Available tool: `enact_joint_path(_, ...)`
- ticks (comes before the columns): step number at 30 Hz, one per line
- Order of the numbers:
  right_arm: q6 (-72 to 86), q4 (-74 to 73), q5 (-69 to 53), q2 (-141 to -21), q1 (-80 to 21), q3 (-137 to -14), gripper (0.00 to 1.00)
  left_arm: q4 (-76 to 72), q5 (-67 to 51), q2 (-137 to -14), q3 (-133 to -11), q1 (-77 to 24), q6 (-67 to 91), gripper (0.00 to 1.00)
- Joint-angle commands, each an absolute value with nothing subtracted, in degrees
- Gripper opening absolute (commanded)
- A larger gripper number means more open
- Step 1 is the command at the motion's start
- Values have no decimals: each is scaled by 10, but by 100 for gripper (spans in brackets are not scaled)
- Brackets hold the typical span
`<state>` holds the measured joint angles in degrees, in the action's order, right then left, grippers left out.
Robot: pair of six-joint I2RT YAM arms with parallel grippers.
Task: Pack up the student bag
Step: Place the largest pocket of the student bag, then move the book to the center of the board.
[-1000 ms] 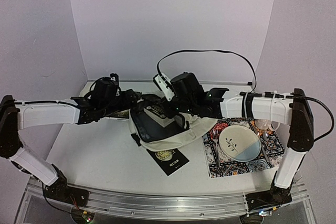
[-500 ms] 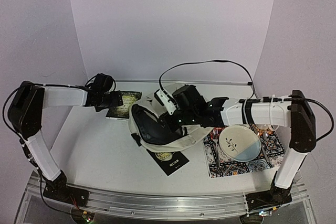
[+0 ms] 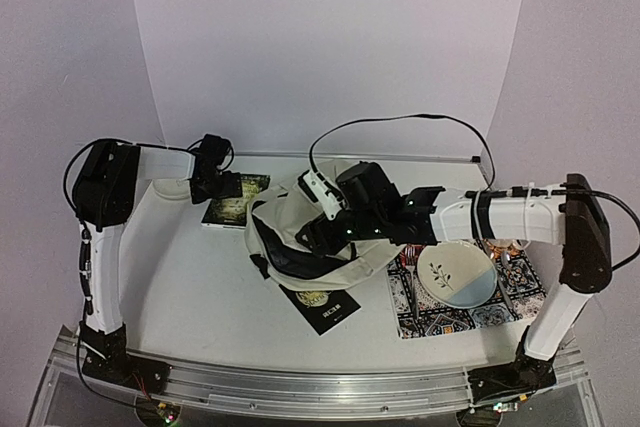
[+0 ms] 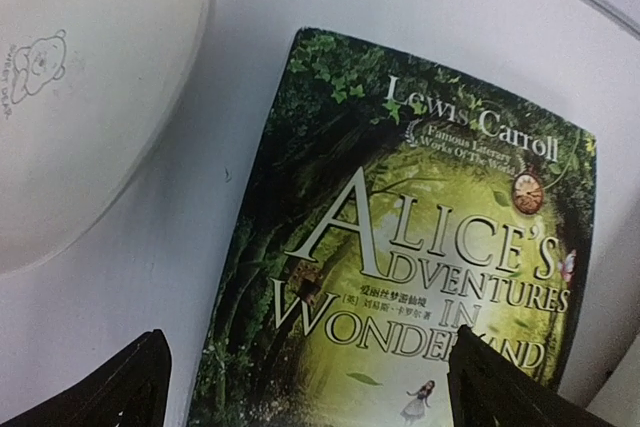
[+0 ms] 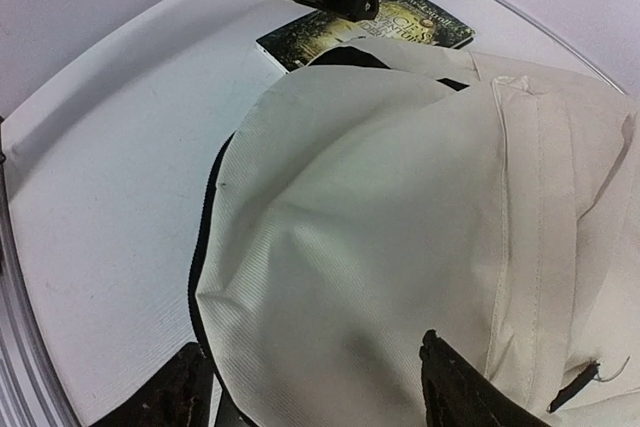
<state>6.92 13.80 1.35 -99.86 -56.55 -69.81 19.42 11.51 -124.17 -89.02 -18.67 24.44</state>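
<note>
Top external view, nearest first: a metal rail (image 3: 300, 387) carries both arm bases. Beyond it the white table (image 3: 170, 287) lies bare on the left arm's side, leaving wide room between that base and its tool. A black book (image 3: 322, 307) lies nearer the bases than the right gripper (image 3: 318, 232). Its far edge meets the near edge of the student bag (image 3: 340, 265), and whether it is tucked under cannot be told. The bag, cream with dark lining, slumps mid-table directly beneath the right gripper. In the right wrist view the jaws stand spread with cream fabric bulging below and between them, and contact with the cloth is unclear. To that gripper's right, just beside the bag, a patterned mat (image 3: 415, 319) bears a plate (image 3: 455, 277), and the right forearm crosses above the mat's far edge. Farther off, the left gripper (image 3: 228, 185) hangs over a green book (image 4: 420, 247), Alice's Adventures in Wonderland, which lies flat near the table's far edge, just beside the bag. Its jaws are spread wide, one outside the cover's edge and the other over the cover, whose lower part is cut off. A pale rounded surface (image 4: 80, 77) with a small bear outline fills one corner of the left wrist view, a white dish. Lilac walls (image 3: 330, 37) close in on three sides, and a black cable (image 3: 400, 119) arcs above the right arm.
</note>
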Motion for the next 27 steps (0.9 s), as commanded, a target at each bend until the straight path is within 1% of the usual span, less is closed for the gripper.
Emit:
enact_joint_path(1, 74, 149, 20, -964, -567, -695, 73, 241, 89, -1275, -935, -177, 225, 97)
enact_joint_path(3, 74, 149, 20, -963, -568, -695, 73, 250, 88, -1287, -938, -177, 226, 96)
enact_joint_path(8, 73, 150, 21, -962, -567, -695, 74, 292, 93, -1312, -923, -177, 239, 87)
enact_joint_path(12, 69, 150, 27, -959, -568, -693, 75, 310, 115, -1305, -843, -181, 263, 79)
enact_joint_path(18, 64, 152, 30, -961, -568, -697, 77, 320, 156, -1243, -700, -218, 314, 75)
enact_joint_path(23, 64, 154, 19, -964, -568, -706, 77, 338, 147, -1191, -618, -243, 345, 75)
enact_joint_path(27, 66, 159, 15, -962, -567, -702, 77, 346, 139, -1123, -532, -275, 382, 75)
